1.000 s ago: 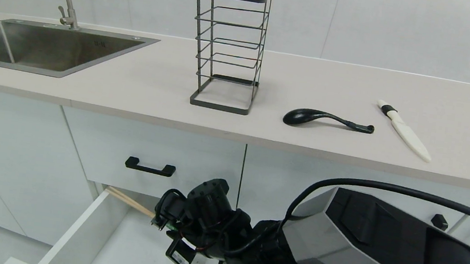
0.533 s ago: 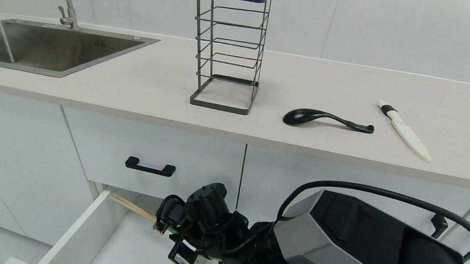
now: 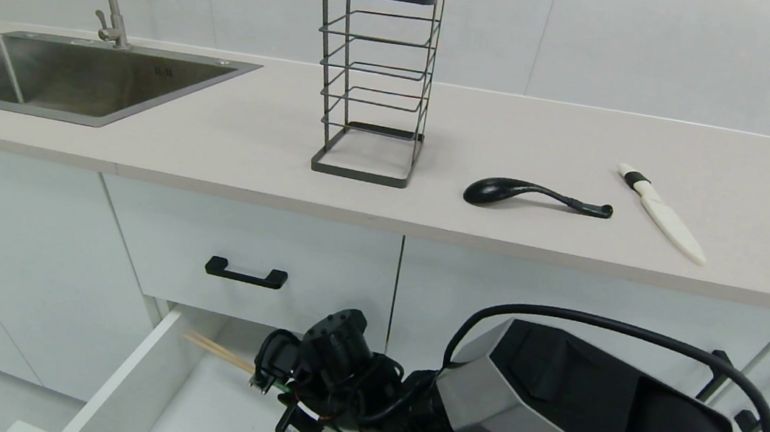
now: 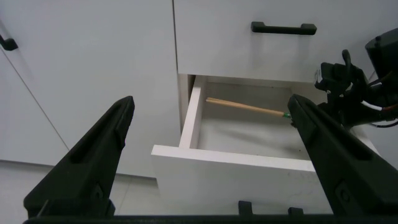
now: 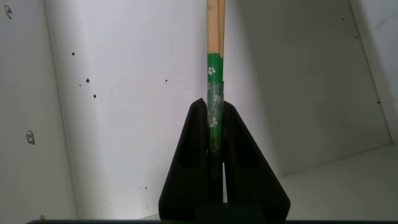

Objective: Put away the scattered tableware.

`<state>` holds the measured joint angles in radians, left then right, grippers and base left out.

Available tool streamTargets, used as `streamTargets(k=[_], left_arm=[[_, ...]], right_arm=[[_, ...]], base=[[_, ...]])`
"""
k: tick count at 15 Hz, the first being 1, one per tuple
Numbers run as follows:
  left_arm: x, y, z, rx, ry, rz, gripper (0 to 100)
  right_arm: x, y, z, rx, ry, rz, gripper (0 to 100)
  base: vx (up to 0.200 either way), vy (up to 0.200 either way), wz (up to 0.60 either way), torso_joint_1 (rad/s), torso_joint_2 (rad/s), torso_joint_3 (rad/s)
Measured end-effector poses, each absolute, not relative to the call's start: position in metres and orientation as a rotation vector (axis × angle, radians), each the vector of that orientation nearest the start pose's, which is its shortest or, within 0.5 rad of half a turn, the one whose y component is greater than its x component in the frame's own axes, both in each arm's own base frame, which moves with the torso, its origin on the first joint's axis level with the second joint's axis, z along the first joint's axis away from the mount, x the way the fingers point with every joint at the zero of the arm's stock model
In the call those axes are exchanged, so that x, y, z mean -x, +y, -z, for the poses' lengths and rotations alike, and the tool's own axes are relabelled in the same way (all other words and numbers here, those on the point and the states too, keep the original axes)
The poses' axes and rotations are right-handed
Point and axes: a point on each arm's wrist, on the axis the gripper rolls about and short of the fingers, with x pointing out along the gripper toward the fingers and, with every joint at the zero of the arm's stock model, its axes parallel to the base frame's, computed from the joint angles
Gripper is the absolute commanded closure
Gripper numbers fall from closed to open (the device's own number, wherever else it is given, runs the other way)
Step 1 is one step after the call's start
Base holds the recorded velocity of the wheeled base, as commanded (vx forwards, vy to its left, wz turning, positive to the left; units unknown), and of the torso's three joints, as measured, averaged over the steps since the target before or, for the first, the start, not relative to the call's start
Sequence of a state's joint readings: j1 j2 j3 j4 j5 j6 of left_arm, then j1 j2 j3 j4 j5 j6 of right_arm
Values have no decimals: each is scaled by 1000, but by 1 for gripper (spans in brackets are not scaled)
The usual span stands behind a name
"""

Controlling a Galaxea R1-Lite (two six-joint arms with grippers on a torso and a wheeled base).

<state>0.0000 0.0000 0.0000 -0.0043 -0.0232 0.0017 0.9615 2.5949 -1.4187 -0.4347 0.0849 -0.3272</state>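
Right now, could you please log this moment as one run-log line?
right gripper: shut on chopsticks | over open drawer | left gripper: open | spoon, knife: on counter

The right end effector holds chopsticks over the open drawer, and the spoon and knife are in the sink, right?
No: the head view shows the spoon and knife lying on the counter, not in the sink. The chopsticks part is right.

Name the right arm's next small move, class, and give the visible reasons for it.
Probably lower slightly and open the jaws: the right gripper is shut on the chopsticks, which reach into the open drawer over its floor, so releasing there should leave them inside.
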Motion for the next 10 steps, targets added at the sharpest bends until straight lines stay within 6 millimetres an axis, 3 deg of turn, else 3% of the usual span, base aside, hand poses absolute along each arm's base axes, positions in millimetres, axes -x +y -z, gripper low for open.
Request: streamTargets(k=[9, 10], left_arm=[[23, -1, -76, -1, -4, 23, 0], [23, -1, -76, -2, -4, 23, 0]], right_arm=[[-249, 402, 56, 631, 529, -1152, 100], [-248, 402, 57, 634, 529, -1147, 0]], base=[[0, 0, 0, 0, 0, 0], [0, 0, 0, 0, 0, 0]])
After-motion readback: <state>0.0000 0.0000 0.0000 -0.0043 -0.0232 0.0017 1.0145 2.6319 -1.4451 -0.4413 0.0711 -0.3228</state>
